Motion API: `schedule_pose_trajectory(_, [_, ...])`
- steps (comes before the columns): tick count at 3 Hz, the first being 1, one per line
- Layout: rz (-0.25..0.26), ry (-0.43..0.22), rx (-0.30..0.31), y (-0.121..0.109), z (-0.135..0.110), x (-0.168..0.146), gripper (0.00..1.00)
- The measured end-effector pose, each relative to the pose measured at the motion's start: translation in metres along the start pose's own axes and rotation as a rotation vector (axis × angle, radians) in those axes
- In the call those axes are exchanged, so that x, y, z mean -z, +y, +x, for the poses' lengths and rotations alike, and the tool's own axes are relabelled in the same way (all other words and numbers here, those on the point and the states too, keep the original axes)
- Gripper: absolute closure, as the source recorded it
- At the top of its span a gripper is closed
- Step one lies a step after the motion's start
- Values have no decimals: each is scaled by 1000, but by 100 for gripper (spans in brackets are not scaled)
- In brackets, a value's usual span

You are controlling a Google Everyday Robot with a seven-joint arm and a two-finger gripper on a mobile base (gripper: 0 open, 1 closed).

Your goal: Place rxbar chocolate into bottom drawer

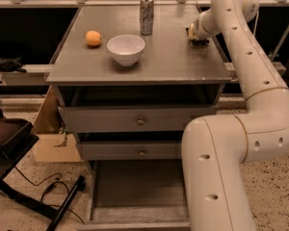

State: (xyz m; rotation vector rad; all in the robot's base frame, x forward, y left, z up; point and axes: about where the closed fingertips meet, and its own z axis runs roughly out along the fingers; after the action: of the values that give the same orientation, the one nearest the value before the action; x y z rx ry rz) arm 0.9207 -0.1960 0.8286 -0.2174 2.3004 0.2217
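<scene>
Grey bench (168,57), upper frame: I am watching the gripper (196,34) sitting low at its right edge over a dark sliver, seemingly the rxbar chocolate (199,42). I cannot tell its grip state. The bottom drawer (135,189) is lying open, lower centre.

The hand (197,36) hung low over the right rear part of the counter (173,61). The can (146,15) stood at the rear middle. The bowl (125,49) sat in front of the can, and the orange (93,38) lay just left of the bowl. Below the counter came the top drawer (111,121), then the middle drawer (111,151). The bottom drawer (135,186) stood pulled out beneath them.
</scene>
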Motion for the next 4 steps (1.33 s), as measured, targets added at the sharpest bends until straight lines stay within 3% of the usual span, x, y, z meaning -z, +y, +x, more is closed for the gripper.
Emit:
schedule_pose_trajectory(1, [0,0,0,0,-1,1,100])
schedule_pose_trajectory(3, [-116,-198,29,-4,-71,154,100])
schedule_pose_trajectory(4, [-149,-262,34,-8,-87,221,100])
